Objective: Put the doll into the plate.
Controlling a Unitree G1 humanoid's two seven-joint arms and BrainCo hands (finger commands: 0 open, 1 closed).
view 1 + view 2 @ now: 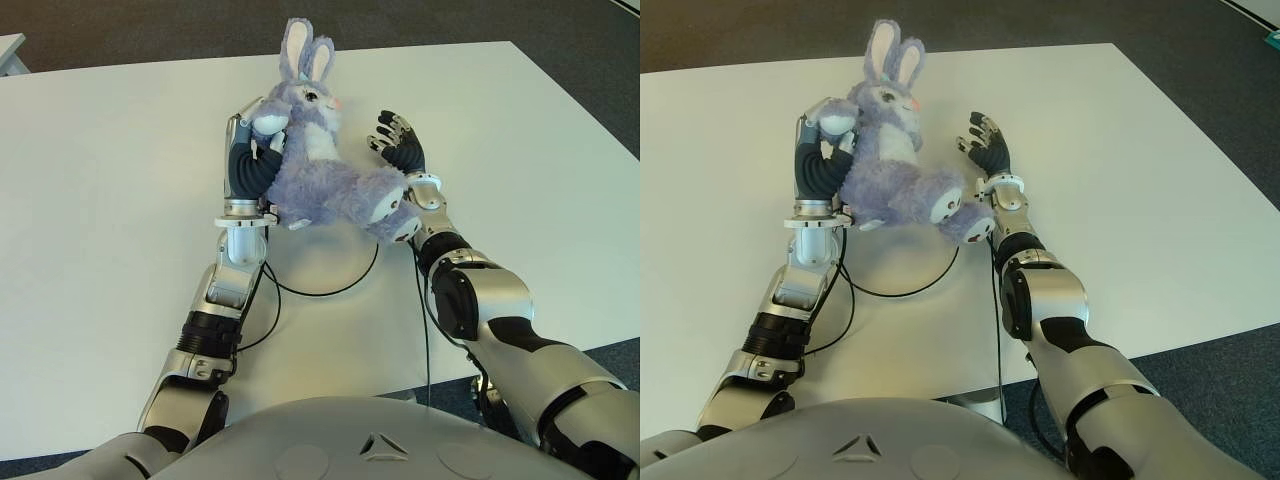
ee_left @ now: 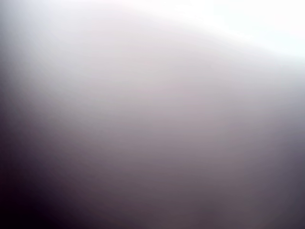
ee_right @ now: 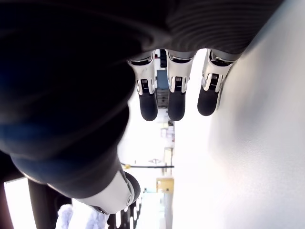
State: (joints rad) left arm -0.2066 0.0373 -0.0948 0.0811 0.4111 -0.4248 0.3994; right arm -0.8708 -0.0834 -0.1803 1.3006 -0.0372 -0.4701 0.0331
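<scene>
A purple plush rabbit doll (image 1: 322,170) with white-lined ears is held up over the white table (image 1: 100,200), near its middle. My left hand (image 1: 250,150) is shut on it, fingers curled around its arm and side. The left wrist view is blanked out by something right against the lens. My right hand (image 1: 398,145) stands just right of the doll's feet with its fingers (image 3: 176,102) straight, holding nothing. I cannot make out a plate on the white tabletop.
A thin black cable (image 1: 330,288) loops on the table under the doll, from my left wrist. Dark carpet (image 1: 150,30) lies beyond the far edge, and the table's right edge (image 1: 600,110) runs diagonally nearby.
</scene>
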